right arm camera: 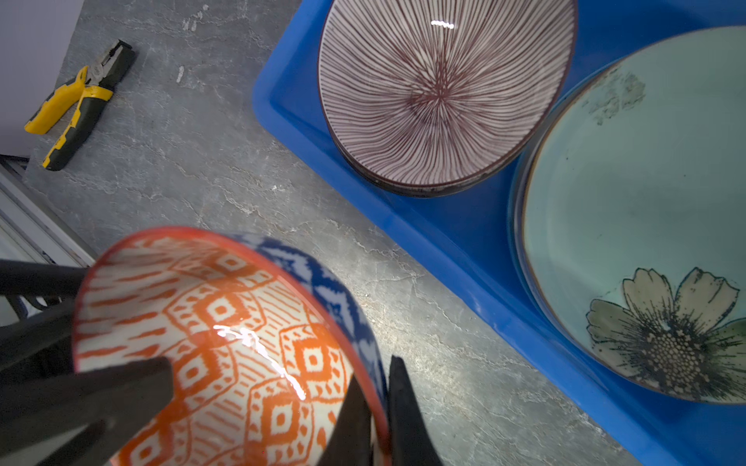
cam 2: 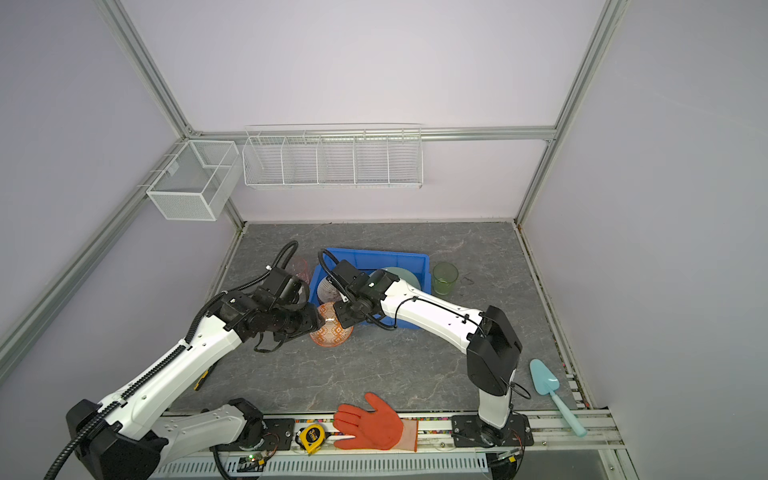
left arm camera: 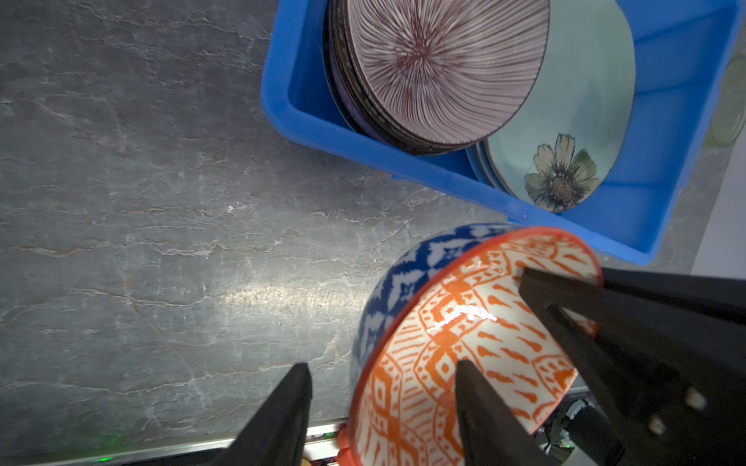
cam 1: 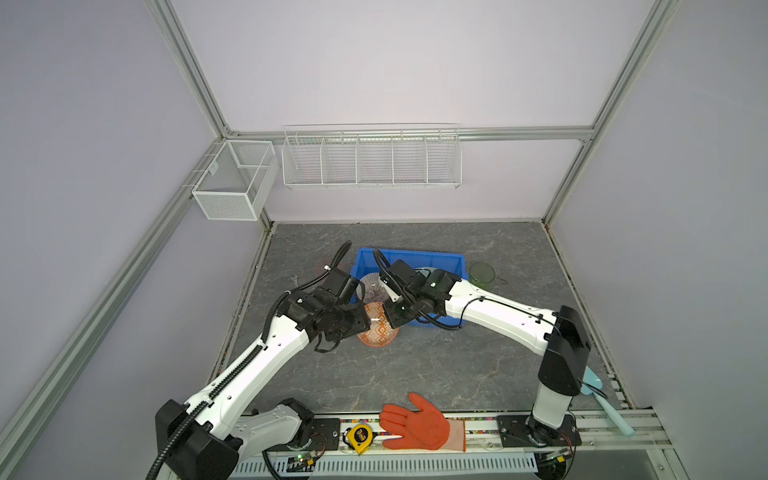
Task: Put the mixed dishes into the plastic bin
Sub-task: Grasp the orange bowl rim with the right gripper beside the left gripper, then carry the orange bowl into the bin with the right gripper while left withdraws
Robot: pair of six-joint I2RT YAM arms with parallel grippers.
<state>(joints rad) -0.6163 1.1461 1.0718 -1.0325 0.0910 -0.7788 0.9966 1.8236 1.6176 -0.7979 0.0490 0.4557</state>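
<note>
An orange-patterned bowl (cam 1: 379, 332) (left arm camera: 464, 322) (right arm camera: 226, 322) with a blue outside hangs tilted just in front of the blue plastic bin (cam 1: 415, 255) (left arm camera: 403, 169). My right gripper (right arm camera: 377, 373) is shut on the bowl's rim. On the opposite side my left gripper (left arm camera: 383, 365) stands open, one finger inside the bowl and one outside. A pink-striped bowl (left arm camera: 436, 68) (right arm camera: 440, 92) on a stack and a mint flower plate (left arm camera: 585, 113) (right arm camera: 646, 193) lie in the bin. A green cup (cam 2: 444, 278) stands right of the bin, a pink cup (cam 2: 301, 268) left of it.
An orange glove (cam 1: 415, 424) and a yellow tape measure (cam 1: 359, 436) lie on the front rail. A teal trowel (cam 2: 552, 386) is at the right edge, and pliers (right arm camera: 80, 101) lie on the left. White wire baskets (cam 1: 370, 158) hang on the walls.
</note>
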